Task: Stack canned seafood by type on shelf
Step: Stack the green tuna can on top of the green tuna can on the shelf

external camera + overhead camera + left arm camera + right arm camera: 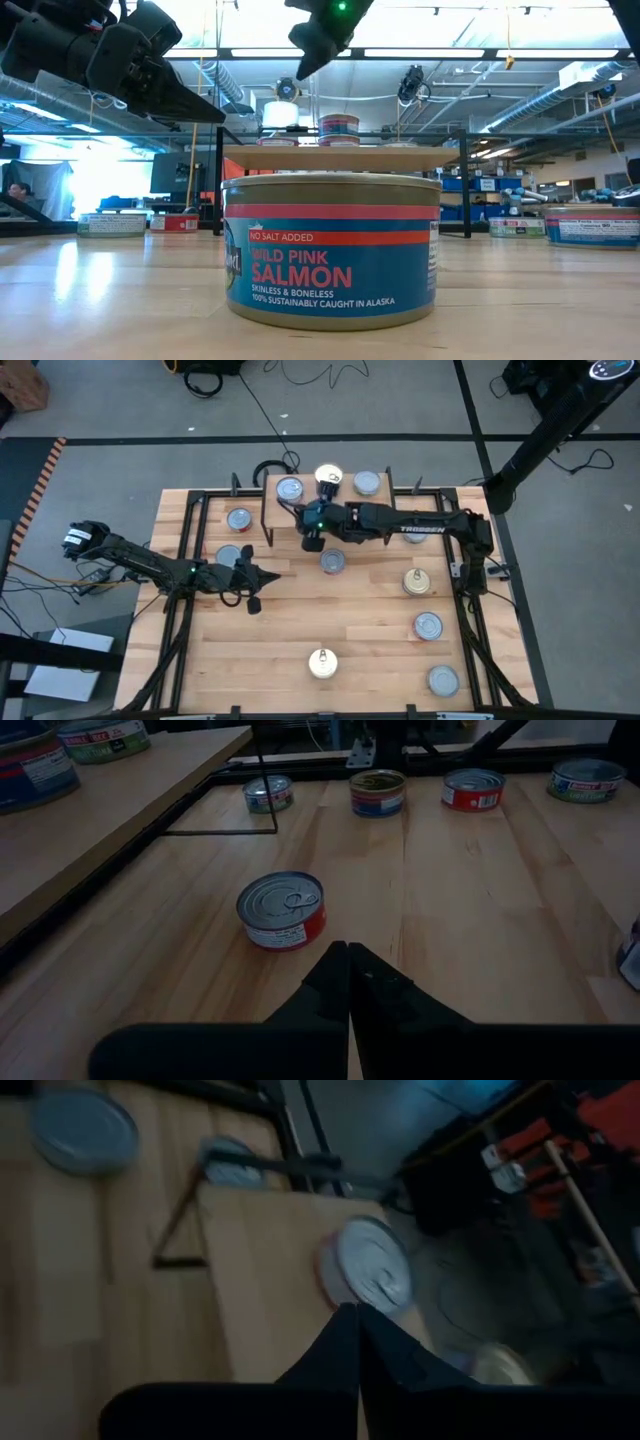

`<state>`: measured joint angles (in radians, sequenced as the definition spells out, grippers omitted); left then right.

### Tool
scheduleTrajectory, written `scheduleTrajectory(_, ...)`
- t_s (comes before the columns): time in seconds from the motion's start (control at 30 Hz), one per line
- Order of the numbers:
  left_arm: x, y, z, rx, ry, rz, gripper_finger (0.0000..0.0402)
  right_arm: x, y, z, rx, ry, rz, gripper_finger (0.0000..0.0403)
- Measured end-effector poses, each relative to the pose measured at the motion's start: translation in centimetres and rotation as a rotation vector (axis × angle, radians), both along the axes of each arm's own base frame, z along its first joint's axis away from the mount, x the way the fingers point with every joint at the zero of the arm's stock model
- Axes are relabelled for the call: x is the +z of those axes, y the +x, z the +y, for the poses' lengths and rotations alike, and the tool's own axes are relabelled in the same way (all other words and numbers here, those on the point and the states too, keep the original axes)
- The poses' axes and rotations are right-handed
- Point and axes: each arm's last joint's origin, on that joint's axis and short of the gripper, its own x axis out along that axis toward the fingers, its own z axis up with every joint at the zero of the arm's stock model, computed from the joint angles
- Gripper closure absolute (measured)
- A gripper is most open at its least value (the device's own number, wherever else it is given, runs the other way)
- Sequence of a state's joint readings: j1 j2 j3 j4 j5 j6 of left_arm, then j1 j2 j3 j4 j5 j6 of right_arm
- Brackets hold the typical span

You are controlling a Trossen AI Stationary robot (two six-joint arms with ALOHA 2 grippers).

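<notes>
While the right gripper [311, 541] hangs closed and empty over the front edge of the shelf [300, 510], three tins sit on that board: a silver-topped one [289, 489], a taller stack [328, 479] and another [367, 483]. At the table's [350, 630] left side the left gripper [272, 574] is also closed on nothing, pointing at a red-sided tin [282, 909]. Other cans lie scattered about the table, among them a salmon tin [331, 249] close to the low camera
</notes>
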<state>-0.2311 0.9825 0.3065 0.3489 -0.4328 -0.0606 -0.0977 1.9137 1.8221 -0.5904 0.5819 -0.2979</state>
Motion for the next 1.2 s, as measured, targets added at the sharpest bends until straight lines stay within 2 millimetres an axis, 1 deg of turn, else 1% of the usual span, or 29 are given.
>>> scheduleTrajectory(0.17, 0.0, 0.0, 0.0, -0.001, 0.001, 0.000, 0.0396, -3.0, 0.6, 1.1, 0.026, 0.015, -0.033, 0.0400)
scheduleTrajectory(0.27, 0.0, 0.0, 0.0, -0.001, 0.001, -0.002, 0.0396, -4.7, 0.4, 1.9, 0.031, 0.030, -0.050, 0.0400)
scheduleTrajectory(0.37, 0.1, 0.0, 0.0, -0.001, 0.000, -0.005, 0.0396, -4.8, -0.6, 2.6, 0.035, 0.043, -0.092, 0.0401)
scheduleTrajectory(0.43, 0.0, 0.0, 0.0, 0.000, -0.001, -0.005, 0.0396, -4.4, -1.6, 3.0, 0.031, 0.059, -0.144, 0.0401)
scheduleTrajectory(0.7, 0.3, 0.1, 0.0, 0.000, -0.007, -0.031, 0.0396, -4.0, -6.6, 4.7, 0.066, 0.071, -0.360, 0.0401)
scheduleTrajectory(0.8, 0.4, 0.1, 0.0, -0.001, -0.008, -0.043, 0.0396, -4.7, -8.1, 5.1, 0.053, 0.105, -0.412, 0.0395)
scheduleTrajectory(0.93, 0.5, 0.2, 0.0, -0.005, -0.007, -0.054, 0.0396, -6.3, -8.9, 5.3, -0.004, 0.238, -0.452, 0.0378)
scheduleTrajectory(1.03, 0.6, 0.2, -0.2, -0.053, -0.009, -0.064, 0.0396, -7.3, -8.8, 5.8, 0.058, 0.300, -0.396, 0.0371)
scheduleTrajectory(1.1, 0.9, 0.3, -0.3, -0.084, 0.008, -0.082, 0.0396, -7.9, -8.7, 6.6, 0.086, 0.319, -0.372, 0.0377)
scheduleTrajectory(1.2, 1.2, 0.4, -0.3, -0.090, -0.002, -0.120, 0.0396, -8.1, -8.8, 8.3, 0.124, 0.319, -0.350, 0.0396)
